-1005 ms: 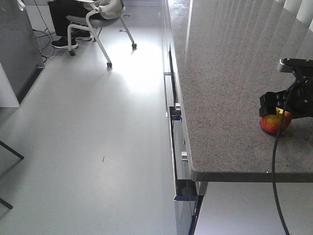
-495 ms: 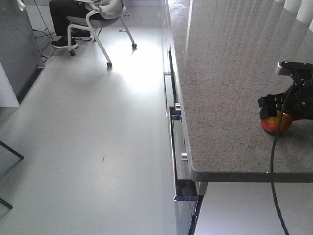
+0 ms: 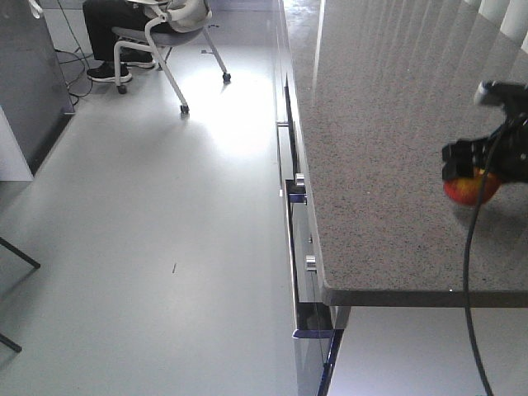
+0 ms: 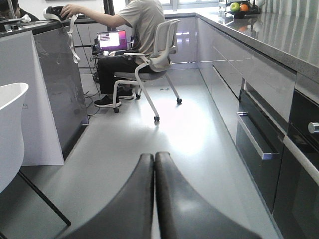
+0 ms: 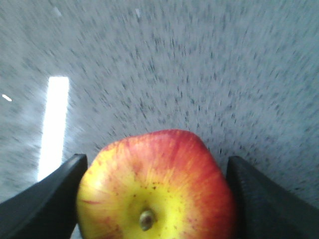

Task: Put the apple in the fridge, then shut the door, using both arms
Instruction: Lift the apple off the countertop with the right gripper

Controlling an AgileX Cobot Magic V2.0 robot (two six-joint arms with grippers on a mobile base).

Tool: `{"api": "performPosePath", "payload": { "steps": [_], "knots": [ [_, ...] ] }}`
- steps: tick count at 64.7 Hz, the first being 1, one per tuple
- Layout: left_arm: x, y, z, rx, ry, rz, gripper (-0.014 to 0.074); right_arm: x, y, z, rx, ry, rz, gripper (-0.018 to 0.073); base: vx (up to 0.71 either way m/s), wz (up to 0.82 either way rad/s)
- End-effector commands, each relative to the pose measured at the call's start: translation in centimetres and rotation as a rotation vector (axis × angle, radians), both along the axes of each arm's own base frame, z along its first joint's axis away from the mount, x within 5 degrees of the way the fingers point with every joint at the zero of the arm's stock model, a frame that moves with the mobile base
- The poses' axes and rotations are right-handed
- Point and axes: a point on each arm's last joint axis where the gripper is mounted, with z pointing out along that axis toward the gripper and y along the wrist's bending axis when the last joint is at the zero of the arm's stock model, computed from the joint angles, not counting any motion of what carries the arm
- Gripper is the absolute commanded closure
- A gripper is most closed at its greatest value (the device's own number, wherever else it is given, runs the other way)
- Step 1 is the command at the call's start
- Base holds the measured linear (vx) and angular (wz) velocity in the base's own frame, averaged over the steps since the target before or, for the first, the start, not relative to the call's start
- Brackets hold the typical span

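The apple (image 3: 470, 189), red with yellow patches, is held just above the speckled grey counter (image 3: 388, 148) near its right edge. My right gripper (image 3: 476, 175) is shut on it. In the right wrist view the apple (image 5: 164, 174) fills the gap, stem end facing the camera, with a black finger pressed on each side of the right gripper (image 5: 157, 199). My left gripper (image 4: 154, 160) is shut with nothing in it, hanging over the floor of the aisle. The fridge and its door are out of view.
Drawers with metal handles (image 3: 295, 194) line the counter front. A dark grey cabinet (image 3: 29, 82) stands at the far left. A person sits on a wheeled chair (image 4: 154, 55) at the aisle's far end. A fruit bowl (image 4: 238, 9) is on the far counter.
The right gripper has risen with the apple, which has come up off the counter surface and shifted slightly away. The left gripper has not visibly moved.
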Motion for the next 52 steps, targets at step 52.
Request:
{"api": "performPosePath", "payload": {
  "steps": [52],
  "knots": [
    [0.0,0.0,1.3,-0.003,-0.083,-0.007,0.0603,-11.2,3.0,19.2,0.032,-0.490,0.073,0.0374,0.00,0.00]
  ]
}}
